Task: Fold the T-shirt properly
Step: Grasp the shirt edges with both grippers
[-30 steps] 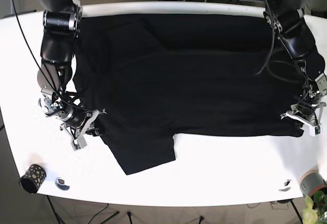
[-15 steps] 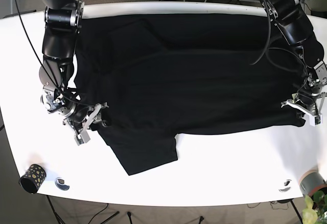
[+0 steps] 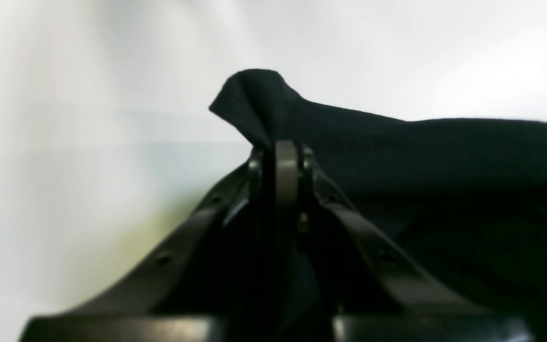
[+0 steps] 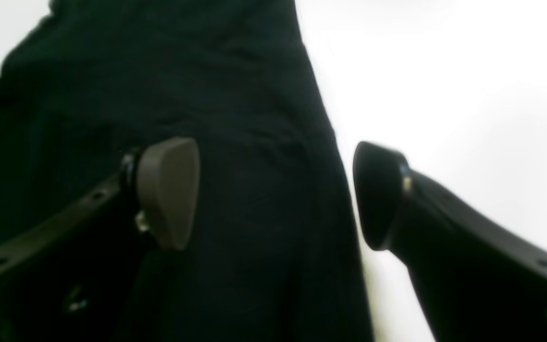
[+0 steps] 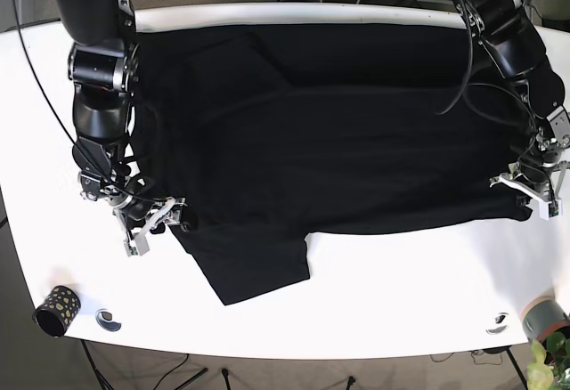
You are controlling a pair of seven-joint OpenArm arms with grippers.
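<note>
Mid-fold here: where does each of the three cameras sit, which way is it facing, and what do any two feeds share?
Base: overhead, looking down on the white table, the spread black T-shirt and both arms.
Left wrist: behind the left gripper, facing forward along its fingers, which are shut on a peak of T-shirt hem.
Right wrist: behind the right gripper, its open fingers straddling the shirt's edge.
Shared: the T-shirt and table appear in all three; the base view also shows both grippers, left and right.

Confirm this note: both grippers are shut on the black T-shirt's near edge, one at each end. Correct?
Only the left gripper is shut on the T-shirt, pinching a raised corner. The right wrist view shows the right gripper open, its fingers straddling the cloth's edge with a clear gap between them.
</note>
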